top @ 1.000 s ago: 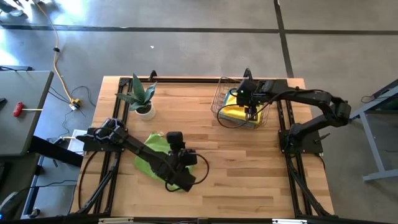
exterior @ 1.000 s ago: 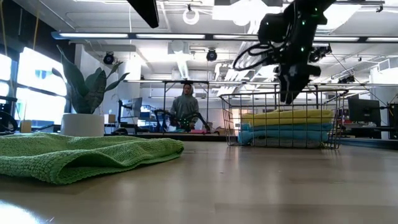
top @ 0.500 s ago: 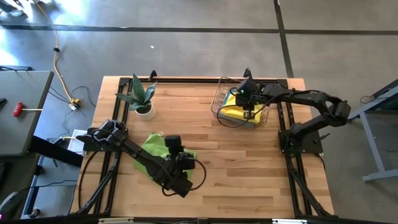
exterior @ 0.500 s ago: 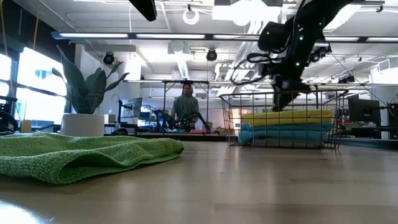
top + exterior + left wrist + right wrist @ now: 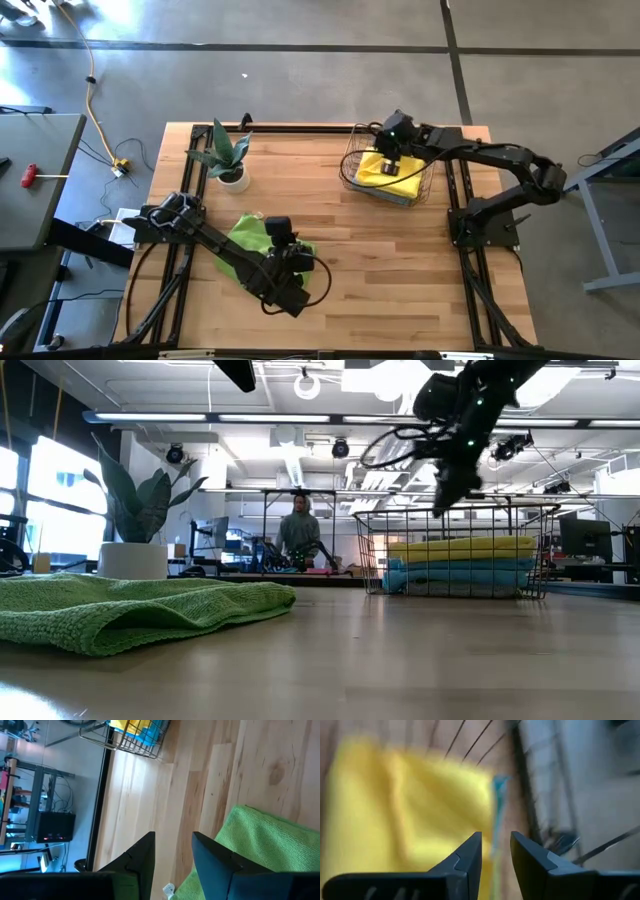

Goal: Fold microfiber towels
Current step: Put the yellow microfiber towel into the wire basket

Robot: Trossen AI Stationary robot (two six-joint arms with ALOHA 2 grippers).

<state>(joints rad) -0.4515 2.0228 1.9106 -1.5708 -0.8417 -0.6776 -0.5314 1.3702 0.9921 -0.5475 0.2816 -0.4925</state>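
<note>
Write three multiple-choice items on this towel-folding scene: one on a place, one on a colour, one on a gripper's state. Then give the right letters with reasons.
1. Where does the green towel lie?
A. in the wire basket
B. on the table by the left arm
C. under the plant

2. What colour is the top towel in the wire basket?
A. yellow
B. grey
C. red

3. How is the right gripper?
A. shut on the plant
B. gripping the green towel
C. empty above the basket

Answers: 1 B, the high view shows it on the wood near the left gripper. 2 A, yellow lies uppermost, teal beneath. 3 C, its fingers stand apart with nothing between them.
</note>
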